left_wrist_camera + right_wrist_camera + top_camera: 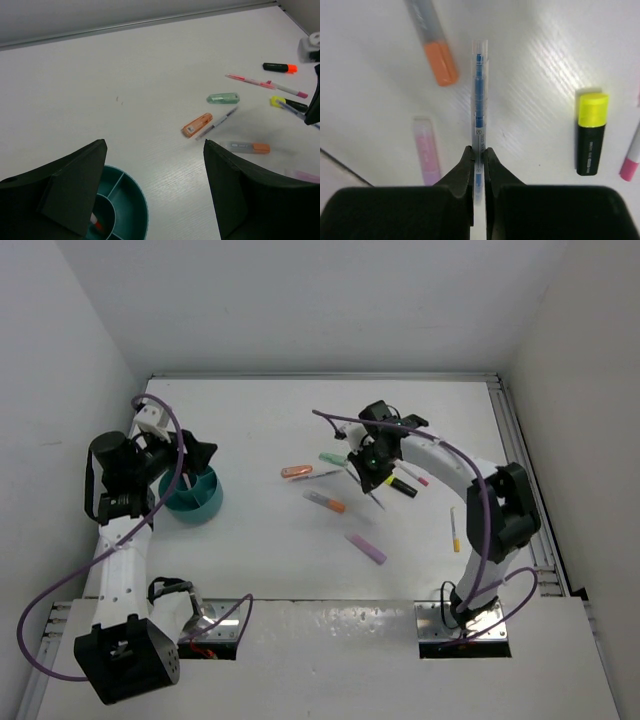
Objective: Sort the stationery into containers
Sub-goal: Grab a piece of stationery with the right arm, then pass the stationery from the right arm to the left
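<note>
My right gripper (479, 155) (368, 472) is shut on a clear pen with a blue core (478, 100), which sticks out ahead of the fingers over the table. Around it lie a grey marker with an orange cap (432, 37) (326, 502), a pink marker (426, 150) (366, 548) and a black highlighter with a yellow cap (591, 132) (401, 486). My left gripper (155, 165) (195, 462) hangs open above the teal divided bowl (127, 200) (212, 502), holding nothing. A red-and-white piece (95, 222) lies in the bowl.
An orange piece (197, 124) (297, 471), a mint green one (223, 98) (332, 458), a thin pen (217, 123), a pink pen (250, 80) and a black marker with an orange cap (280, 67) lie mid-table. A white-and-yellow pen (455, 530) lies near the right arm.
</note>
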`<state>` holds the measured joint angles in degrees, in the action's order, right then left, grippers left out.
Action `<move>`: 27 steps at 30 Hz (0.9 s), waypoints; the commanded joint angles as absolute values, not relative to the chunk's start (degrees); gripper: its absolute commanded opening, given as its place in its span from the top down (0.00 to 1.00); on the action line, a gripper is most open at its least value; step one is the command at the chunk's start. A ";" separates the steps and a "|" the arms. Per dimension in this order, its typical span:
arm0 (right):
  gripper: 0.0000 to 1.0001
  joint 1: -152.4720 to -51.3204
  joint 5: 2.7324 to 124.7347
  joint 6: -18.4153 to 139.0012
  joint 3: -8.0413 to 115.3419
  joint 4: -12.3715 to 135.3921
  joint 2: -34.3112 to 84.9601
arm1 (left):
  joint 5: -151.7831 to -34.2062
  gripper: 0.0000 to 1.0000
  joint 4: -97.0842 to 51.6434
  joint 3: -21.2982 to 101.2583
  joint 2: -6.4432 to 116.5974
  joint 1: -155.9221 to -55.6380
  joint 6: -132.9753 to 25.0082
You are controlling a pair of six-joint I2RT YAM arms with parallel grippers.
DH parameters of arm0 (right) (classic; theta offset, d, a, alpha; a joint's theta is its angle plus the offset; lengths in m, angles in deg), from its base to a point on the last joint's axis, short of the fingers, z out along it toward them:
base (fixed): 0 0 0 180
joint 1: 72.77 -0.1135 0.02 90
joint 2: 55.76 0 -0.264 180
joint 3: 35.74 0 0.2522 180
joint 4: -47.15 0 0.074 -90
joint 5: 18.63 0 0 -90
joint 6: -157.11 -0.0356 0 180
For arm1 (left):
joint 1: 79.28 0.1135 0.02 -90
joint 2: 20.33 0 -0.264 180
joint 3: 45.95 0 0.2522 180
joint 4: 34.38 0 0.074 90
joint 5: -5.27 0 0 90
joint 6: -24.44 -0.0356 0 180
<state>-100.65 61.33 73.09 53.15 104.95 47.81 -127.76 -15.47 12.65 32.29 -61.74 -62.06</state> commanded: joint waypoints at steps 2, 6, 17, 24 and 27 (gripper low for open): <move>1.00 -102.74 56.70 70.19 57.99 105.74 40.93 | -131.40 0.16 -16.22 15.62 30.56 -62.49 -59.68; 1.00 -103.18 55.82 69.75 59.84 104.69 38.82 | -134.39 0.16 -17.98 15.53 29.51 -62.67 -56.00; 1.00 -103.44 45.89 56.92 63.63 93.80 32.05 | -140.19 0.16 -32.99 14.31 28.97 -67.85 -36.51; 1.00 -107.83 43.78 53.05 65.64 90.19 31.96 | -137.31 0.16 -40.31 14.74 30.12 -76.54 -27.59; 1.00 -109.24 43.25 51.91 66.78 89.57 32.48 | -135.10 0.15 -40.48 14.92 30.73 -80.84 -27.24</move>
